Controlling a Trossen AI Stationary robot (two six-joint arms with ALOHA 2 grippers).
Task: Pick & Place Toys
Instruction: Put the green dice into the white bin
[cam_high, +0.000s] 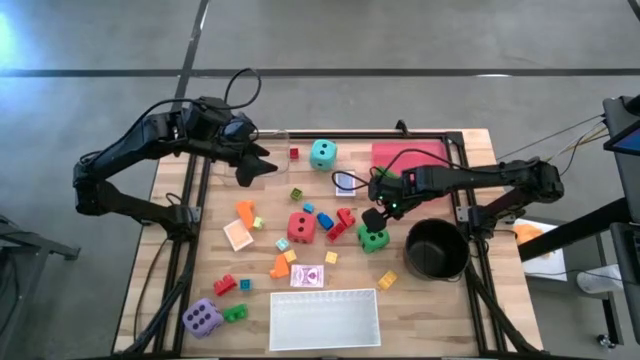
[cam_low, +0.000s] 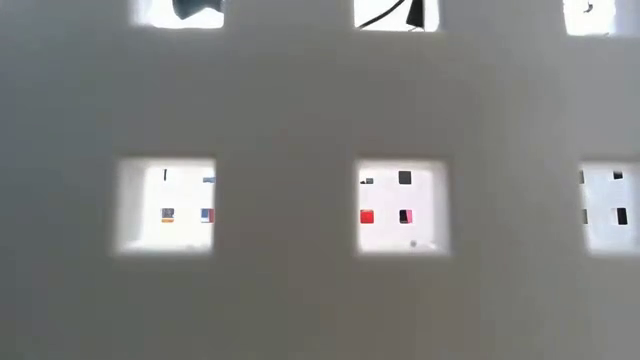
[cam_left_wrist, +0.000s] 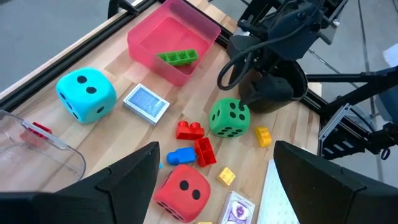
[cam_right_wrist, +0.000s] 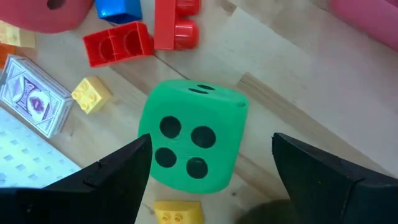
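The wooden tabletop (cam_high: 420, 285) has a black metal frame along its edges and stands on a grey concrete floor (cam_high: 400, 35) crossed by dark seams. Toys lie scattered across the middle of it: a teal die (cam_high: 322, 153) near the far edge, a red die (cam_high: 301, 226) at the centre with red and blue blocks (cam_high: 335, 220) just beside it, a green die (cam_high: 374, 238) to the right of those, and a purple die (cam_high: 201, 318) at the near left corner beside a green block (cam_high: 235, 313). A pink tray (cam_high: 405, 157) at the far right holds a green block (cam_left_wrist: 177, 57); a white tray (cam_high: 325, 318) sits at the near edge, a clear tray (cam_left_wrist: 37, 146) at the far left, and a black pot (cam_high: 436, 249) near the right edge. A patterned playing card (cam_high: 308, 276) lies just beyond the white tray and another card (cam_left_wrist: 146, 102) lies near the teal die; no writing on either can be read. The low view is filled by a pale perforated wall, with only bits of colour showing through its square holes. The left arm reaches over the far left of the tabletop, its claw (cam_high: 258, 166) spread apart and empty above the wood. The right arm stretches in from the right, its claw (cam_right_wrist: 208, 165) pointing down with fingers apart on either side of the green die, not closed on it.
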